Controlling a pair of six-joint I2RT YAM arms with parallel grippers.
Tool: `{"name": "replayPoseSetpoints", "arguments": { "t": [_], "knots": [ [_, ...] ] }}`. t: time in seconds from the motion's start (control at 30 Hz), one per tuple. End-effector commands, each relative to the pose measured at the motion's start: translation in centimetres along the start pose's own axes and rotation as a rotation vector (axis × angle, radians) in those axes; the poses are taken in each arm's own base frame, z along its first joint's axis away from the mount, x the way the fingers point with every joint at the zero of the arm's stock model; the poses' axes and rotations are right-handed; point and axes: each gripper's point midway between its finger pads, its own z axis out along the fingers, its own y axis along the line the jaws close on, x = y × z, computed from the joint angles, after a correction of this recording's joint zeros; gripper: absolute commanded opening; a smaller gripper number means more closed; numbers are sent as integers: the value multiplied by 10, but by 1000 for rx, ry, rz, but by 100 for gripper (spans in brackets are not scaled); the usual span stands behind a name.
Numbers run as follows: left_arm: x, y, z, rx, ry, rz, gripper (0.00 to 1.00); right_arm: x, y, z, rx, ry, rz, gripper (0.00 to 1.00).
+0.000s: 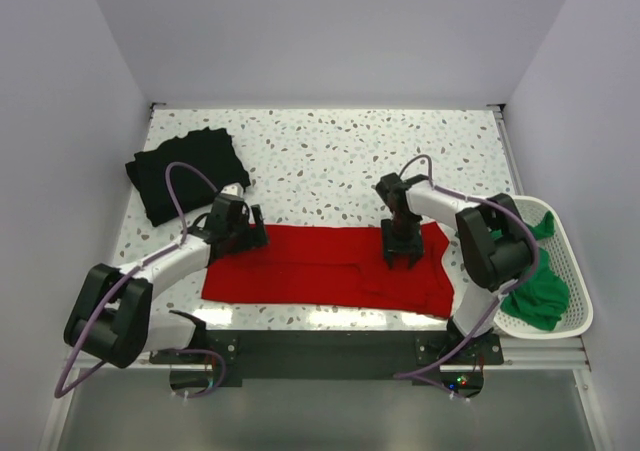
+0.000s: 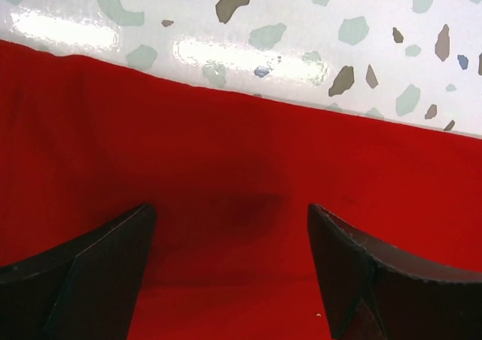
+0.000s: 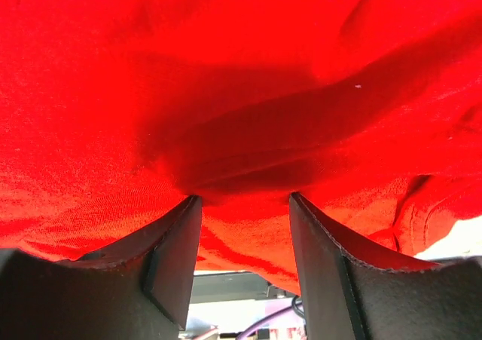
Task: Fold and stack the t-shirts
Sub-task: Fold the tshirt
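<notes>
1. At the near edge, a black mounting plate [image 1: 320,349] carries both arm bases. Purple cables [image 1: 180,186] loop up along the arms.
2. To the right, a white perforated basket [image 1: 580,306] sits at the table's right edge. A green t-shirt [image 1: 540,293] is heaped inside it. The right arm's elbow stands in front of the basket's left side and hides part of it.
3. Just beyond the plate, the red t-shirt [image 1: 320,266] lies spread in a long band across the near part of the table, between the two arms. Its right end is rumpled.
4. The left gripper [image 1: 256,239] hovers over the shirt's far-left corner. In the left wrist view its fingers [image 2: 113,249] are spread wide, with flat red cloth under the gap and nothing pinched.
5. The right gripper [image 1: 403,260] points down onto the shirt's right part. Its fingers [image 3: 177,238] stand partly apart, with their tips pushed against bunched cloth and a dark fold running up to them. The upper part of the gap between them has red cloth in it.
6. Farther back on the left, the black t-shirt [image 1: 185,171] lies folded, close to the red one.
7. The table [image 1: 340,156] is glossy white with grey, blue and brown flecks. Plain pale walls [image 1: 330,31] close it in at the back and on both sides.
</notes>
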Motion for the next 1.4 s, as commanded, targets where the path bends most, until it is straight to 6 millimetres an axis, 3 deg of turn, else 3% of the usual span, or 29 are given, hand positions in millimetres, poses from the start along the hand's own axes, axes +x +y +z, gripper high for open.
{"name": "replayPoseSetpoints", "arguments": {
  "t": [0.0,0.13,0.2,0.23,0.27,0.33,0.37,0.43,0.47,0.5,0.53,0.57,0.63,0.67,0.73,0.8,0.87,0.9,1.0,1.03,1.2,1.37],
  "knots": [
    [11,3,4,-3,24,-6,87,-31,-12,14,103,-77,34,54],
    [21,11,2,-38,64,1,87,-55,-18,26,156,-78,56,54],
    [25,13,-2,-42,83,-3,87,-76,-18,22,177,-107,61,54],
    [26,11,-4,-33,89,-10,87,-81,-21,31,198,-85,66,55],
    [27,10,-6,-26,94,-15,87,-101,-17,24,191,-123,72,55],
    [28,2,-13,19,95,-27,87,-114,-19,31,210,-99,80,55],
    [37,-3,-16,63,127,-33,87,-138,-12,21,191,-146,89,56],
    [42,-8,-24,96,141,-42,87,-158,-12,15,194,-158,103,56],
    [49,-6,-26,98,158,-44,87,-182,-6,12,182,-190,108,57],
    [50,-6,-32,108,152,-46,86,-189,-6,8,179,-184,113,57],
    [52,-9,-36,131,157,-46,86,-214,2,-7,145,-242,123,58],
    [55,-10,-39,145,161,-45,87,-223,6,0,140,-234,111,58],
    [50,-15,-49,186,135,-24,87,-237,16,-5,104,-246,94,58],
    [44,-21,-54,210,122,-20,87,-255,23,-21,72,-302,90,58],
    [35,-28,-63,243,89,-2,87,-265,29,-24,45,-314,81,59],
    [21,-34,-69,259,53,10,87,-277,37,-47,-10,-377,78,60],
    [13,-39,-70,270,33,23,87,-277,40,-59,-39,-405,78,60],
    [9,-42,-69,282,19,26,87,-282,42,-85,-75,-478,83,60],
    [6,-49,-60,298,30,35,87,-274,42,-97,-104,-510,74,61],
    [6,-51,-59,306,33,39,87,-270,39,-115,-116,-544,78,61],
    [-1,-56,-44,303,37,66,86,-239,33,-121,-148,-538,69,62],
    [7,-52,-32,277,79,102,86,-220,33,-93,-150,-467,57,62]
  ]
}}
